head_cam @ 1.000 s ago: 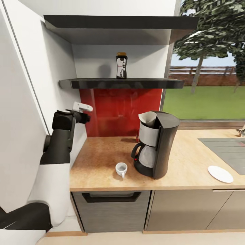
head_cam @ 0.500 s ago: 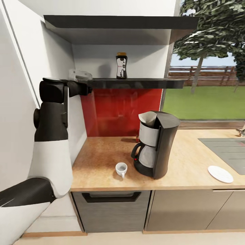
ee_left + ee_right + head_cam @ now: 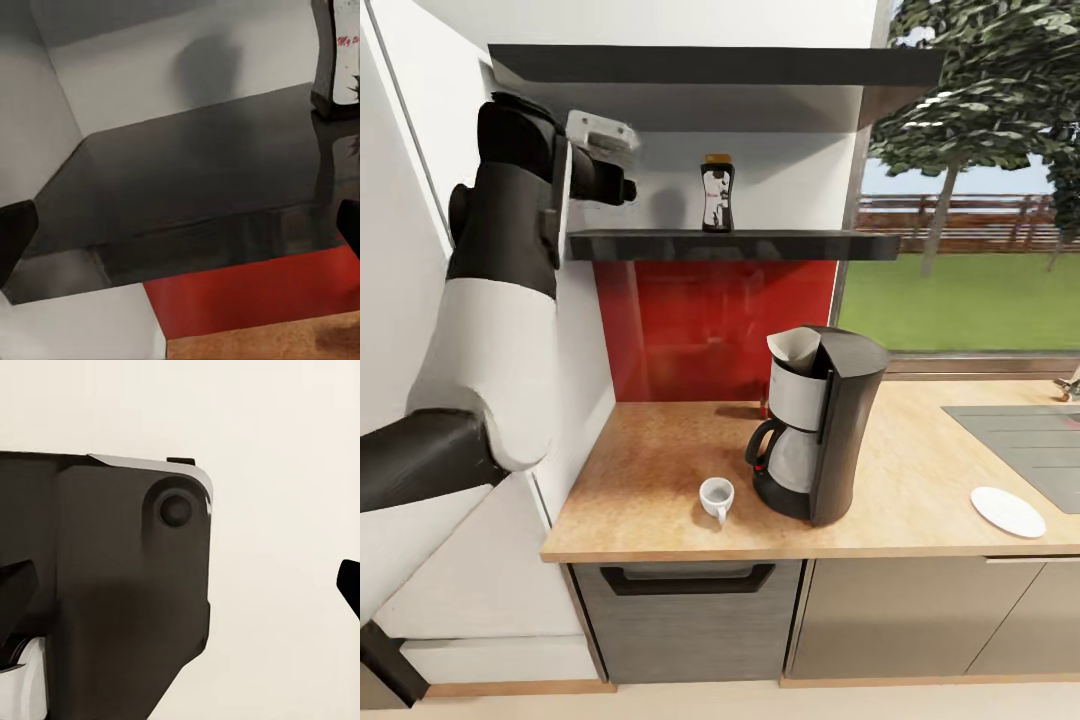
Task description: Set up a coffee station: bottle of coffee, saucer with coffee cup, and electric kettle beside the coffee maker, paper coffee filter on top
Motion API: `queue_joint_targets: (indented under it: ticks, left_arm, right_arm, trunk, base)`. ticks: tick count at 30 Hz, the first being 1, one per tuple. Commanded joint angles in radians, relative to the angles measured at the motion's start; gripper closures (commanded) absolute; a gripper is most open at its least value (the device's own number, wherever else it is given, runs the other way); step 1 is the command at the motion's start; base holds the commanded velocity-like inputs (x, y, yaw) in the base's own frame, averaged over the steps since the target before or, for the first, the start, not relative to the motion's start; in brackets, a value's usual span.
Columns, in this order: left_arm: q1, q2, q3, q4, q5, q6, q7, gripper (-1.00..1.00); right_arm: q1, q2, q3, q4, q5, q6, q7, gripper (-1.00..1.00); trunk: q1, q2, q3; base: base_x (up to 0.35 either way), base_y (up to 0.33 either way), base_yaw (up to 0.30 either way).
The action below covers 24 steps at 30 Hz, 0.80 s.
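Reaching my left gripper [image 3: 622,185] up at shelf [image 3: 760,244] height, jaws wide, because the bottle [image 3: 716,193] stands there. Right gripper's spread: can't tell.

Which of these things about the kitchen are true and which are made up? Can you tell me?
1. The coffee bottle stands on the shelf. True.
2. The cup sits on the saucer. False: the cup is on the bare counter, and the saucer lies far off on the other side of the coffee maker.
3. A white paper filter sits in the top of the coffee maker. True.
4. The left gripper is holding the bottle. False: it is up at shelf height, apart from the bottle, with nothing between its fingers.
5. The bottle lies on its side. False: it is upright.
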Motion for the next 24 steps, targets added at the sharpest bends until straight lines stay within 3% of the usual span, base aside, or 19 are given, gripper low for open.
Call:
queue_joint_targets:
  ticks: [1,2,3,4,6,9,13,14,15,24]
  left_arm:
    - [-0.065,-0.001,0.005,0.073,-0.003,0.002,0.014,-1.0]
    - [-0.148,-0.001,0.03,0.155,0.015,0.001,0.039,-1.0]
    - [-0.179,-0.001,0.073,0.18,0.024,0.001,0.053,-1.0]
    - [-0.188,-0.001,0.091,0.187,0.026,0.001,0.058,-1.0]
    - [-0.22,-0.001,0.19,0.22,0.033,-0.003,0.094,-1.0]
    - [-0.256,-0.001,0.284,0.28,0.04,-0.01,0.133,-1.0]
    - [-0.295,-0.001,0.332,0.368,0.059,-0.039,0.17,-1.0]
    - [-0.301,-0.001,0.338,0.384,0.066,-0.058,0.181,-1.0]
    - [-0.303,-0.001,0.346,0.407,0.083,-0.118,0.202,-1.0]
    - [-0.292,-0.001,0.343,0.416,0.091,-0.272,0.211,-1.0]
  right_arm:
    - [0.0,0.0,0.0,-0.001,0.007,0.0,-0.005,-1.0]
    - [0.0,0.0,0.0,-0.001,0.007,0.0,-0.005,-1.0]
    - [0.0,0.0,0.0,0.0,0.007,0.0,-0.005,-1.0]
    - [0.0,0.0,0.0,0.0,0.007,0.0,-0.005,-1.0]
    - [0.0,0.0,0.0,0.001,0.007,0.0,-0.005,-1.0]
    - [0.0,0.001,0.0,0.001,0.007,0.0,-0.005,-1.0]
    - [0.0,0.001,0.0,0.002,0.007,0.0,-0.005,-1.0]
    - [0.0,0.0,0.0,0.002,0.007,0.0,-0.005,-1.0]
    - [0.0,0.001,0.001,0.003,0.008,0.0,-0.005,-1.0]
    - [0.0,0.0,0.0,0.003,0.008,0.0,-0.005,-1.0]
  trunk:
    - [0.001,-0.002,-0.002]
    - [0.001,-0.002,-0.002]
    - [0.001,-0.002,-0.002]
    - [0.001,-0.002,-0.002]
    - [0.001,-0.002,-0.002]
    - [0.001,-0.002,-0.002]
    - [0.001,-0.002,-0.002]
    - [0.001,-0.002,-0.002]
    - [0.001,-0.002,-0.002]
    - [0.001,-0.002,-0.002]
  base:
    - [0.0,0.0,0.0]
    - [0.0,0.0,0.0]
    - [0.0,0.0,0.0]
    - [0.0,0.0,0.0]
    - [0.0,0.0,0.0]
    - [0.0,0.0,0.0]
    - [0.0,0.0,0.0]
    - [0.0,0.0,0.0]
    - [0.0,0.0,0.0]
    - [0.0,0.0,0.0]
